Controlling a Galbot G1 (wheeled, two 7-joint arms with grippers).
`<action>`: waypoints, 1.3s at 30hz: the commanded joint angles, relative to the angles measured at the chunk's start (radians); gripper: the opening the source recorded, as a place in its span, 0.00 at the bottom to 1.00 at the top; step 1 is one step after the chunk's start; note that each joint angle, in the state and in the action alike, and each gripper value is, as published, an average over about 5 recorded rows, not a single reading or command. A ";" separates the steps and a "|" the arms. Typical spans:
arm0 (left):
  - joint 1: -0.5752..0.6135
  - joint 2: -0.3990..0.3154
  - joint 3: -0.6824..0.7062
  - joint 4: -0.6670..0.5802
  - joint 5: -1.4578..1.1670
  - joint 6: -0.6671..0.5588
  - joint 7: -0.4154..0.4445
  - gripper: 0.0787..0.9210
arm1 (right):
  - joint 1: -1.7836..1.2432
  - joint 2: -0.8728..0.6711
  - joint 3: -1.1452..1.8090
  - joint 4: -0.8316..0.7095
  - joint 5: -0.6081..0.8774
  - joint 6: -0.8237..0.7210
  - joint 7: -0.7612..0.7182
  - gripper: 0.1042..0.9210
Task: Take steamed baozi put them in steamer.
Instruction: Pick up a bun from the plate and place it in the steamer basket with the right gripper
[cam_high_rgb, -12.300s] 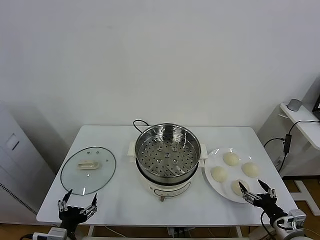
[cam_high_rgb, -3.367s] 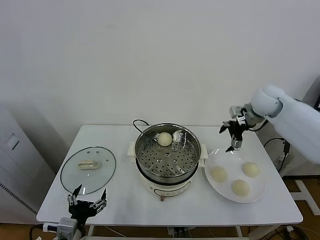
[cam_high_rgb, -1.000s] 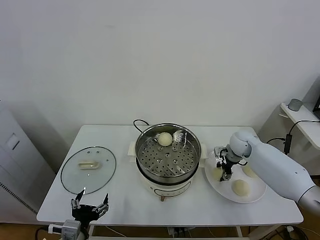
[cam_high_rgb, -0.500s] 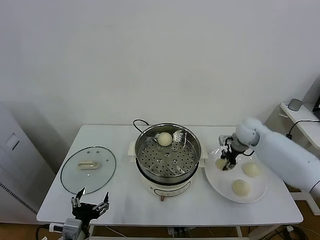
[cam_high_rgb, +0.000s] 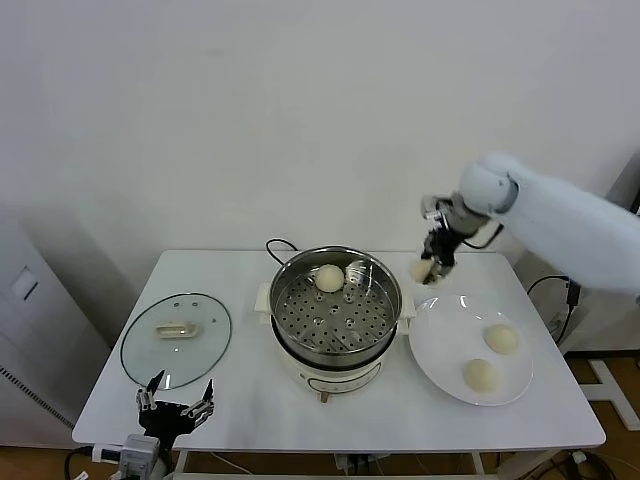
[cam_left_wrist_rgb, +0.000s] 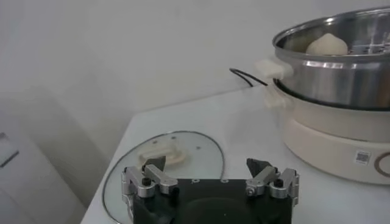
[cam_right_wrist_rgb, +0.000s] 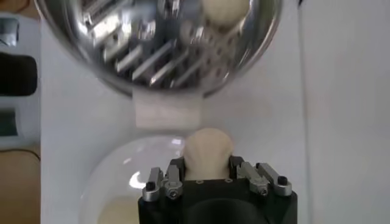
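Right gripper (cam_high_rgb: 430, 266): fingers (cam_right_wrist_rgb: 173, 173) pinch a steamed baozi (cam_right_wrist_rgb: 208, 148) from either side, the bun bulging out past the fingertips. It hangs in the air, clear of any surface. Below and ahead of the fingers lies the steamer's side handle (cam_right_wrist_rgb: 167, 112), and beyond that the steamer (cam_high_rgb: 336, 300) itself, its perforated floor open to view. One more baozi in the basket (cam_high_rgb: 329, 278) sits at the far side, against the steel wall. In the head view the gripper holds the carried bun above the gap between the steamer rim and the white plate (cam_high_rgb: 445, 340). Beneath and behind the fingers, the plate carries two remaining baozi (cam_high_rgb: 500, 339), apart from each other, on the side away from the steamer.

Left gripper (cam_left_wrist_rgb: 209, 172): fingers spread wide with nothing between them, parked low at the near table edge. Just ahead of its fingertips lies the glass lid (cam_left_wrist_rgb: 195, 149), flat on the table (cam_high_rgb: 250, 400), handle up. The steamer's cream base stands farther off to the side, black cord (cam_left_wrist_rgb: 248, 76) trailing behind it.
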 joint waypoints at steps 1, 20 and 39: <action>0.003 -0.017 -0.002 -0.011 0.003 0.005 0.002 0.88 | 0.197 0.162 -0.169 0.003 0.215 -0.104 0.000 0.41; 0.006 -0.022 0.010 -0.027 -0.017 -0.002 -0.011 0.88 | -0.081 0.450 -0.114 -0.067 0.137 -0.233 0.118 0.41; -0.002 -0.031 0.021 -0.017 -0.014 0.000 -0.012 0.88 | -0.183 0.494 -0.049 -0.133 0.027 -0.240 0.147 0.42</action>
